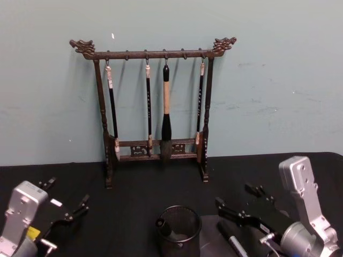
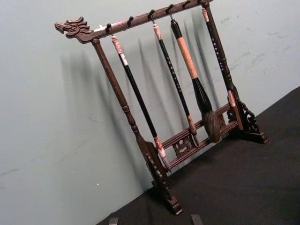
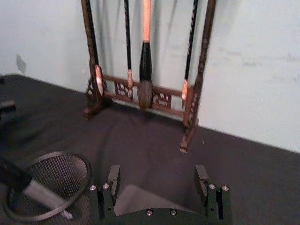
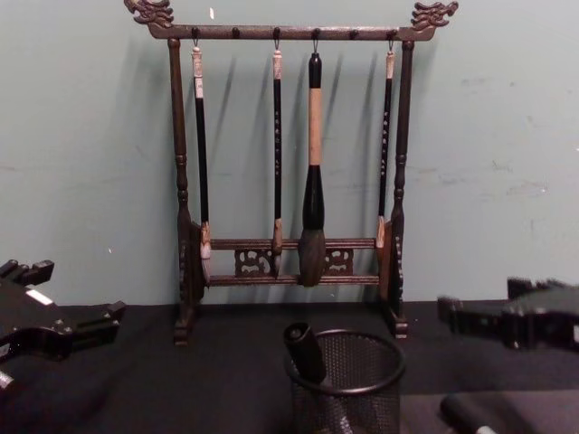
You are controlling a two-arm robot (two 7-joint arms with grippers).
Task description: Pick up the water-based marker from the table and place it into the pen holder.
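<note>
The black mesh pen holder (image 1: 186,240) (image 4: 364,412) (image 3: 61,172) stands at the front centre of the table. A black-capped marker (image 1: 164,226) (image 4: 305,353) (image 3: 27,186) leans inside it, its cap above the rim. Another marker (image 1: 231,239) (image 4: 467,417) with a black cap lies on a grey mat (image 1: 209,242) just right of the holder. My right gripper (image 1: 241,199) (image 4: 498,300) (image 3: 158,182) hovers open and holding nothing, above that mat and beside the holder. My left gripper (image 1: 67,195) (image 4: 72,291) (image 2: 154,220) rests open at the front left, away from the holder.
A tall dark wooden brush rack (image 1: 155,53) (image 4: 181,217) (image 2: 126,108) (image 3: 201,70) hung with several calligraphy brushes stands behind the holder against the pale green wall. The black table (image 1: 134,198) lies bare between rack and holder.
</note>
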